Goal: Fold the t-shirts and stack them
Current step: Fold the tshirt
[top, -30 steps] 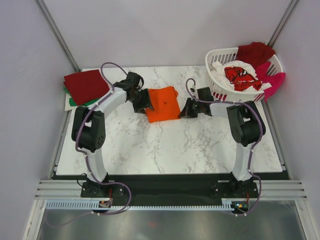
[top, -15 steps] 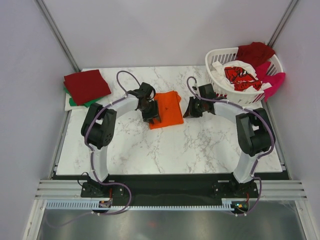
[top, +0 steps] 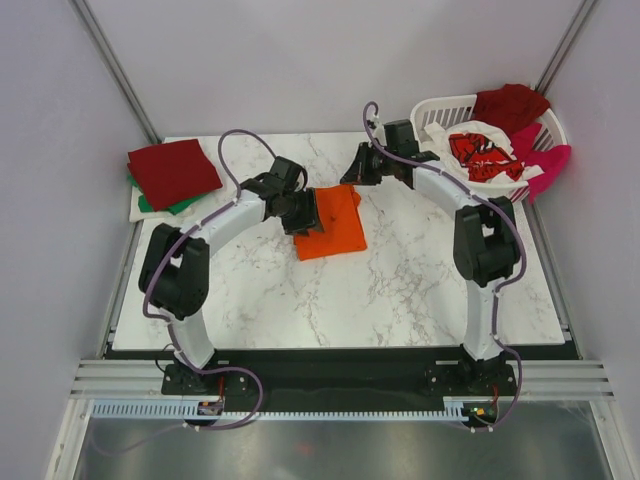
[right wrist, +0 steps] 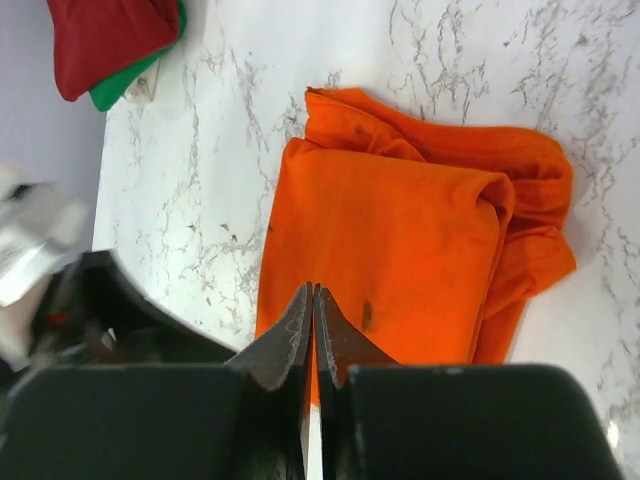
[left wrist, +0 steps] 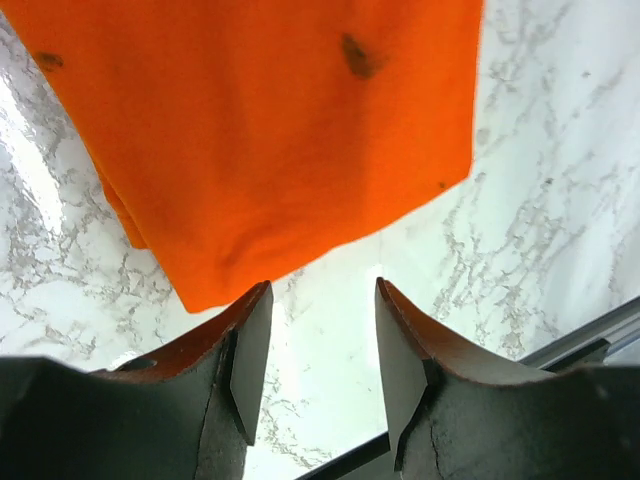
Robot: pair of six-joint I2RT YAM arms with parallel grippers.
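Observation:
The orange t-shirt [top: 335, 222] lies folded in a near-square on the marble table [top: 420, 280], mid-back. My left gripper [top: 300, 213] is at its left edge, low over the table, open and empty. In the left wrist view the orange cloth [left wrist: 280, 130] lies just past the open gripper [left wrist: 315, 340]. My right gripper [top: 357, 170] is shut and empty, raised over the shirt's far edge. In the right wrist view the shut gripper [right wrist: 313, 295] hangs above the orange shirt [right wrist: 390, 250]. A dark red shirt [top: 172, 170] lies folded on a green one [top: 160, 205] at the back left.
The white slatted basket [top: 437, 112] stands at the back right. It holds a white shirt with red print [top: 480, 150], a dark red shirt [top: 510, 105] and a magenta one [top: 550, 165] over its rim. Grey walls close in both sides.
The right arm has swung from the shirt's right side to behind its far edge. The left gripper stayed at the left edge. The orange shirt lies about as wide as before.

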